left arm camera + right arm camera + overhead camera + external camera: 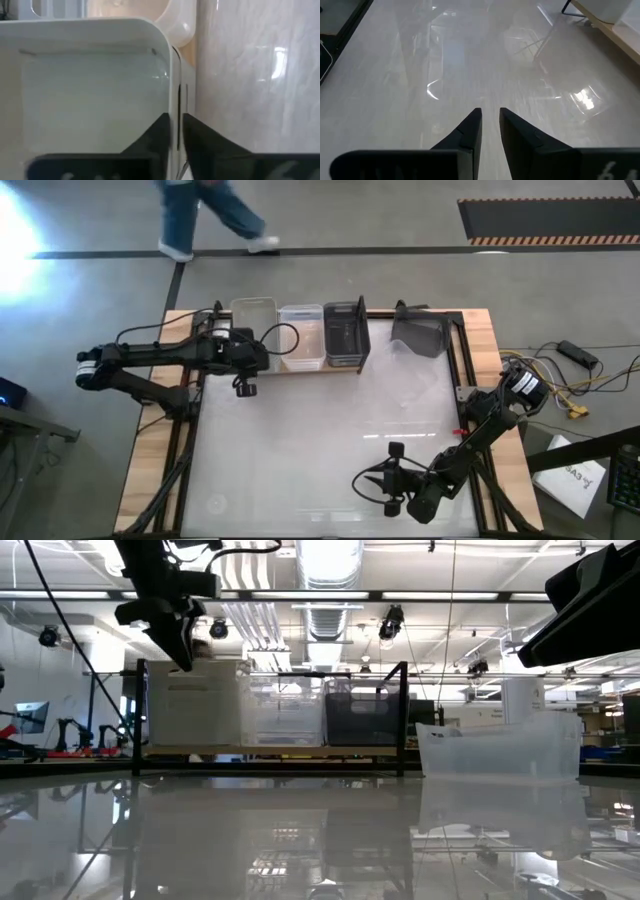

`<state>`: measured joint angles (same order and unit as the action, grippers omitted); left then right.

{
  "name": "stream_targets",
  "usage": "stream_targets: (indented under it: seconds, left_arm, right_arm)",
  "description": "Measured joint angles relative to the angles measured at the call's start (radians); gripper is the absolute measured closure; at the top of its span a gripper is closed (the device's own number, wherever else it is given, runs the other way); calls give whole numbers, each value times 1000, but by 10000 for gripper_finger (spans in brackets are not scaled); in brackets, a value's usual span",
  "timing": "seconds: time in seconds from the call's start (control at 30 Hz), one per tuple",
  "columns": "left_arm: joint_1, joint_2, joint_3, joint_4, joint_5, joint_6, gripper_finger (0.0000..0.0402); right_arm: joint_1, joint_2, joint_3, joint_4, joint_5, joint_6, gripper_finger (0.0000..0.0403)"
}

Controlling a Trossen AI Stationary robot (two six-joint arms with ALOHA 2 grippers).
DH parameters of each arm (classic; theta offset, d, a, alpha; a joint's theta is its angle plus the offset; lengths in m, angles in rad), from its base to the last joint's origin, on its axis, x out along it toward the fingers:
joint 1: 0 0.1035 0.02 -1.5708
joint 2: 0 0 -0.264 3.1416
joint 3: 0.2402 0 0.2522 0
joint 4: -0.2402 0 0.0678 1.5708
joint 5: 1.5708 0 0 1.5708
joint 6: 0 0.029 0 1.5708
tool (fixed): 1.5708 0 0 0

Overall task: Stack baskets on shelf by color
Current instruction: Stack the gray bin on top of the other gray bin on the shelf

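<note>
Tabletop [320, 440] | left hand [175, 145] pinching whitish basket [253, 320] wall | right hand [490, 130] narrow, empty

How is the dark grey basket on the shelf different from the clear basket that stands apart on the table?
The dark grey basket is smoky see-through; the clear basket lets the table show through. The dark grey basket stands on the shelf close beside other baskets; the clear basket stands alone on the white table, right of the shelf. Both are small rectangular bins, and neither gripper touches them.

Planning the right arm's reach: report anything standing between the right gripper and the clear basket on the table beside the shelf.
Nothing visible. Only bare tabletop lies between the right gripper and the clear basket.
</note>
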<state>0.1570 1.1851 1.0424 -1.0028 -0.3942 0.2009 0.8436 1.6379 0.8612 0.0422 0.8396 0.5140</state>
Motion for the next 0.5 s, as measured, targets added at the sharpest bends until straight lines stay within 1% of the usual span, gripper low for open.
stream_targets:
  seconds: [0.03, 0.1, 0.33, 0.5]
  left_arm:
    - [0, 0, 1, 0, -4, 13, 384]
    - [0, -1, 8, -1, -5, 22, 395]
    - [0, -22, 56, -13, -4, 24, 400]
    - [0, -31, 101, -53, 3, 24, 401]
  right_arm:
    - [0, 0, 0, 0, 0, 0, 342]
    - [0, 0, 0, 0, 0, 0, 343]
    - [0, 0, 0, 0, 0, 2, 347]
    - [0, 0, 0, 0, 0, 2, 344]
